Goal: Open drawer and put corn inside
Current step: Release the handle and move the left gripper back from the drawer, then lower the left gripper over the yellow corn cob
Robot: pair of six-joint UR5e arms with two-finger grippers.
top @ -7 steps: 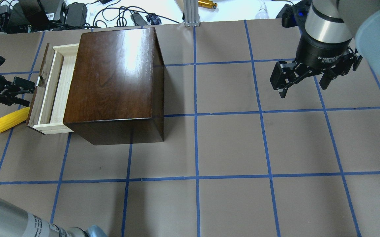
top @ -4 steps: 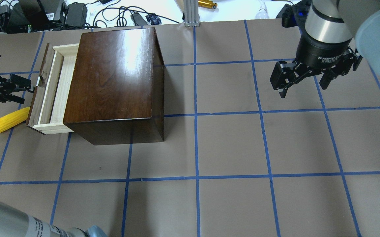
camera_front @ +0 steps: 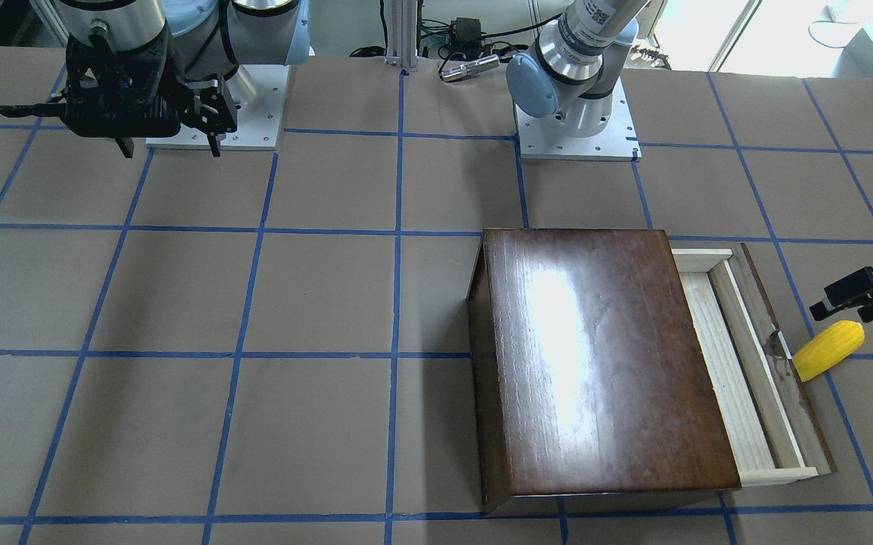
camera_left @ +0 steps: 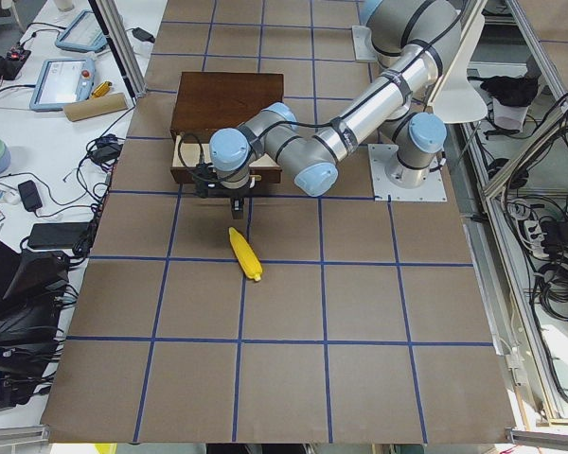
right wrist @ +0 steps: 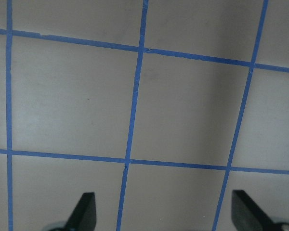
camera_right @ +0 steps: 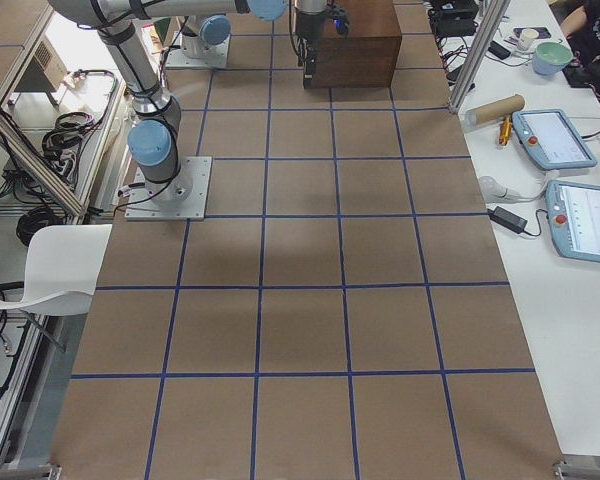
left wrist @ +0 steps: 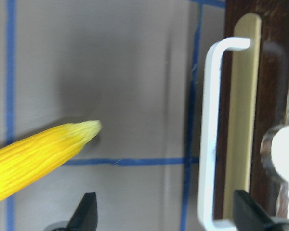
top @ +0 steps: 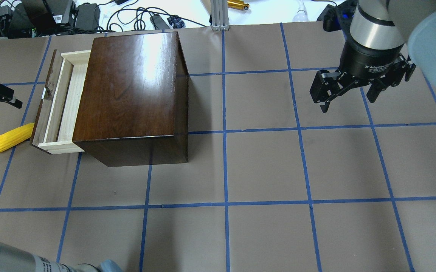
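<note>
Here the drawer (top: 69, 99) is seen pulled partly out of the cabinet's (top: 131, 87) left side. The corn (top: 9, 138) is laid on the counter (top: 263, 166) just beside its near front corner. Left jaws and right jaws are held wide open, empty.

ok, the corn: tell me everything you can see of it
The corn is one bright yellow husked cob with neat kernel rows, tapering to a paler tip. It lies flat on the brown table, outside the opened drawer, at an angle to the drawer's dark front, tip towards it. The left wrist view shows a bare gap between tip and front. Only the table touches it; the left gripper, fingers spread, is clear of it.
</note>
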